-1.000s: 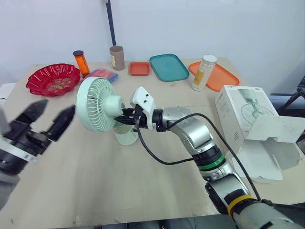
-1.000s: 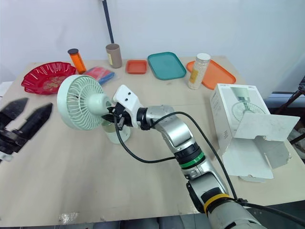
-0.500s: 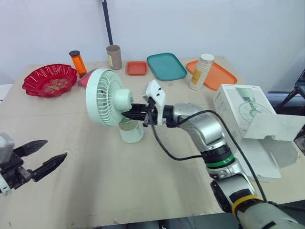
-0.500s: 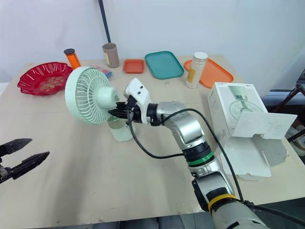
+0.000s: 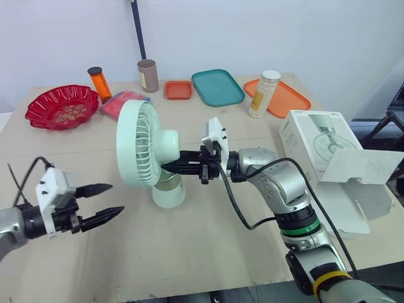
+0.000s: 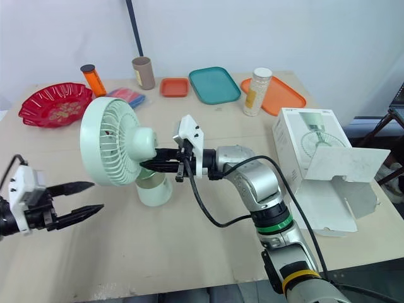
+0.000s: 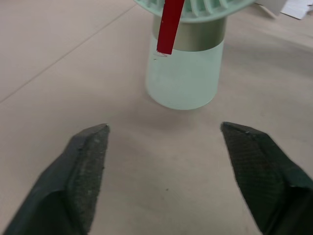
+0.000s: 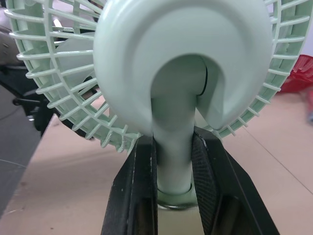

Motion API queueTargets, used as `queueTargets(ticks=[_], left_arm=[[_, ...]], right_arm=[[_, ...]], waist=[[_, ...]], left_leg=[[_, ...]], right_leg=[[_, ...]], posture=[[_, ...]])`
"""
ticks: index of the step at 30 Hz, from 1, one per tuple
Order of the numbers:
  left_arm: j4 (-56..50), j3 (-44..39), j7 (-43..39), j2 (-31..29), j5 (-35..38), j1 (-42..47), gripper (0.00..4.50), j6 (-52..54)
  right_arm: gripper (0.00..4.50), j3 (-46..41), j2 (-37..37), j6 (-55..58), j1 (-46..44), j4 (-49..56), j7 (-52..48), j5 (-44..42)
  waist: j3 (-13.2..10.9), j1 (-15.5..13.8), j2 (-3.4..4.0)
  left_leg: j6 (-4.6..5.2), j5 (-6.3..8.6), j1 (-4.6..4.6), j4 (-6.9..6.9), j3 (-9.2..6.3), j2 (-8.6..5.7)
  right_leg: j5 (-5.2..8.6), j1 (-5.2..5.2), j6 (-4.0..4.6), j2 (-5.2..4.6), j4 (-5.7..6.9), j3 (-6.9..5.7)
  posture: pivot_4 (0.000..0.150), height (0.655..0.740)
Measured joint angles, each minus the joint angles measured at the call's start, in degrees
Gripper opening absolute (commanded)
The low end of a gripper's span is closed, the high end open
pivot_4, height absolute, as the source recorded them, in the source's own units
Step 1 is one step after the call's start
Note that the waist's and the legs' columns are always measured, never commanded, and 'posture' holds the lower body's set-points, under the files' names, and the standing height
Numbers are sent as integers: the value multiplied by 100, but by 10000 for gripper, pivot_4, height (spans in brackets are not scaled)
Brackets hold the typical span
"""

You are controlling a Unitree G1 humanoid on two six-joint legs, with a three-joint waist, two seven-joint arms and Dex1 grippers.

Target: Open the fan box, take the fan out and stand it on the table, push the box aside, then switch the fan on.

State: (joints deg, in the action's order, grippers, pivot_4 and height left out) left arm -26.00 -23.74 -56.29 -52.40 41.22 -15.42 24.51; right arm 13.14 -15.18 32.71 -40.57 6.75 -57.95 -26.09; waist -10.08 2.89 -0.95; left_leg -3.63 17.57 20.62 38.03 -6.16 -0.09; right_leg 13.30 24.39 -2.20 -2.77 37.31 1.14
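- The fan (image 5: 148, 151) hangs just above the table (image 5: 208, 252), its neck pinched by the right gripper (image 5: 169, 168) from 3 o'clock.
- The left gripper (image 5: 117, 197) hovers spread at its 8 o'clock.
- Next, likely: grip the neck with the left gripper too.

The fan (image 5: 141, 152) is mint green, the box (image 5: 314, 142) white, the bowl (image 5: 62, 106) patterned red, the tray (image 5: 218, 86) teal.

Bare table (image 5: 189, 249) between left end effector (image 5: 117, 197) and fan (image 5: 144, 151).
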Motion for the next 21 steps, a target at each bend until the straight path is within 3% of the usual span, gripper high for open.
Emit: queueTargets(ticks=[7, 8, 21], left_arm=[[234, 558, -222, 260, -446, 165, 1835, -298], [257, 625, -267, 301, -511, 183, 383, -347], [680, 1248, -306, 508, -855, 1009, 383, -405]], right_arm=[[4419, 47, -33, -181, 225, 0, -224, -17], [4419, 47, -39, -216, 244, 0, -236, -14], [4419, 282, -253, -414, 625, 149, -312, 117]], waist=[[1, -15, -1], [1, -13, -1], [2, -15, -3]], left_leg=[[0, 0, 0, 2, -1, -1], [0, 0, 0, 2, -1, -1], [0, 0, 0, 6, -2, -2]], right_leg=[[0, -2, -1, -2, 1, -1], [0, -2, -1, -1, 1, -1], [-1, -2, -1, -3, 5, -1]], posture=[[1500, 7255], [1500, 7255], [1500, 7255]])
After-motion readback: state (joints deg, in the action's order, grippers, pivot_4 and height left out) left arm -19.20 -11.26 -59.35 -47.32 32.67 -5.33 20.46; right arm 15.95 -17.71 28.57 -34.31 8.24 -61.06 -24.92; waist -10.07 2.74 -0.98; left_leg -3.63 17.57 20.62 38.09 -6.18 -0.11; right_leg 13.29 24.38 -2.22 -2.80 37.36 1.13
